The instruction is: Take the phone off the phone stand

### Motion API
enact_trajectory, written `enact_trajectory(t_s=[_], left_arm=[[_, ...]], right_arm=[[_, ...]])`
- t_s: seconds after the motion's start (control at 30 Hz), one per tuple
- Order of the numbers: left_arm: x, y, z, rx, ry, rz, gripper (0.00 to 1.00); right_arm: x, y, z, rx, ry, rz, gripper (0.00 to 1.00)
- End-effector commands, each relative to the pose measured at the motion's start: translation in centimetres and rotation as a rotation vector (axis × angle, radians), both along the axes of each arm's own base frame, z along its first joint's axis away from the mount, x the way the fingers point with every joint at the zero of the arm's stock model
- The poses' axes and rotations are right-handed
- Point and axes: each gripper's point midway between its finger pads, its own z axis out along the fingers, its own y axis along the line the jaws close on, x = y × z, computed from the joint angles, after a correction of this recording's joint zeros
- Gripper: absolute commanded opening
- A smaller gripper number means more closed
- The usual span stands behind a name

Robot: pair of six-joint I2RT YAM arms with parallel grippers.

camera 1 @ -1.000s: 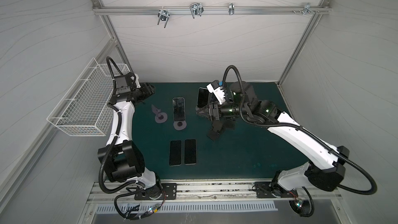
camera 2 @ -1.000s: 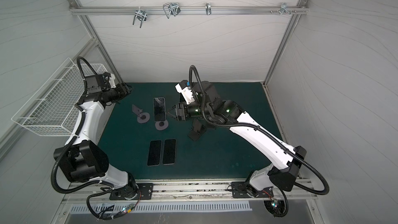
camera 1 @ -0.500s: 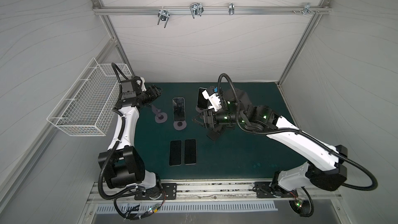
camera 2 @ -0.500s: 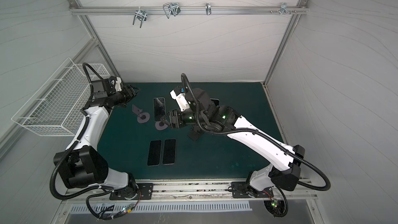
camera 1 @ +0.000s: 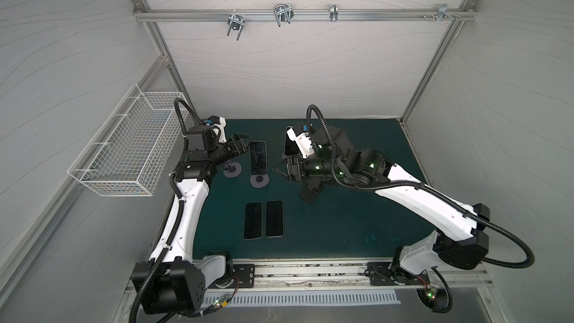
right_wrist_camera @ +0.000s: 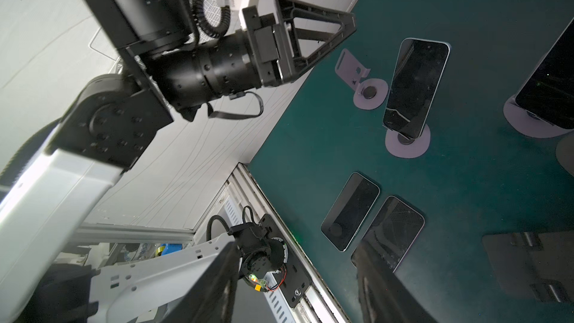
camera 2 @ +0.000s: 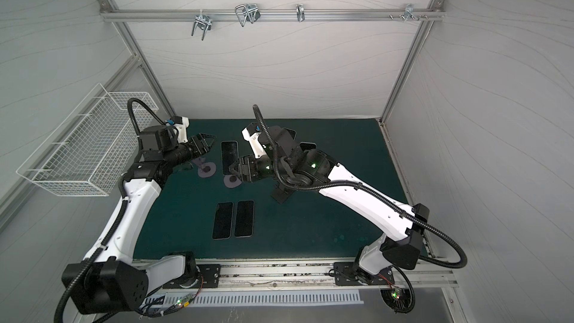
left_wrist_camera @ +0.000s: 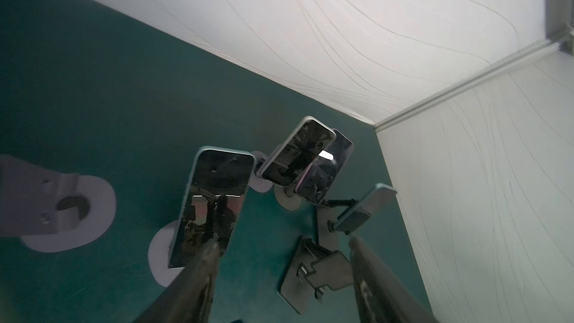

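Both arms have swung inward over the green mat (camera 1: 357,228), the right gripper (camera 1: 277,170) with jaws apart and empty, the left gripper (camera 1: 245,142) likewise spread and empty. Between them the phone (camera 1: 258,157) leans on the phone stand (camera 1: 259,180) at 10 o'clock from the mat's centre, the right gripper near its 4 o'clock, the left near its 11 o'clock, neither touching it.

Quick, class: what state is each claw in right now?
Left claw: open, holding nothing.
Right claw: open, holding nothing.
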Motion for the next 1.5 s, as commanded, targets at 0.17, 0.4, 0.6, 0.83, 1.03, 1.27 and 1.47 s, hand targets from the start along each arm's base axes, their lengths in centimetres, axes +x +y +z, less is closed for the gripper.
enact_trajectory(t_s=[0.17,0.4,0.6,0.83,1.03,1.27,1.47], left_arm=[[-3.9,-2.6,0.5,0.057,-0.114,-0.115,0.71],[-4.9,-2.1,-0.6,0.154,-0.148,-0.124,0.72],[-4.1,-0.8,-1.0,0.265,-0.194,-0.082,0.74],[-2.3,0.5,-1.7,0.365,-0.146,-0.053,0.79],[-0.7,1.0,-0.9,0.385,-0.145,-0.025,0.99],[1.0,2.0,-1.2,0.397,-0.117,0.034,0.99],[1.6,3.8,-3.2,0.411,0.008,0.139,0.98]], right_arm=[[1.9,0.2,-0.9,-0.049,-0.066,-0.080,0.63],[4.2,0.8,-0.7,-0.038,-0.140,-0.111,0.65],[7.1,-0.9,-1.2,-0.029,-0.133,-0.197,0.66],[7.9,-3.5,-3.0,-0.078,-0.186,-0.241,0.67],[8.0,-4.4,-4.9,-0.146,-0.244,-0.230,0.68],[6.7,-4.2,-6.6,-0.100,-0.223,-0.176,0.69],[5.9,-3.1,-6.1,-0.135,-0.201,-0.077,0.71]])
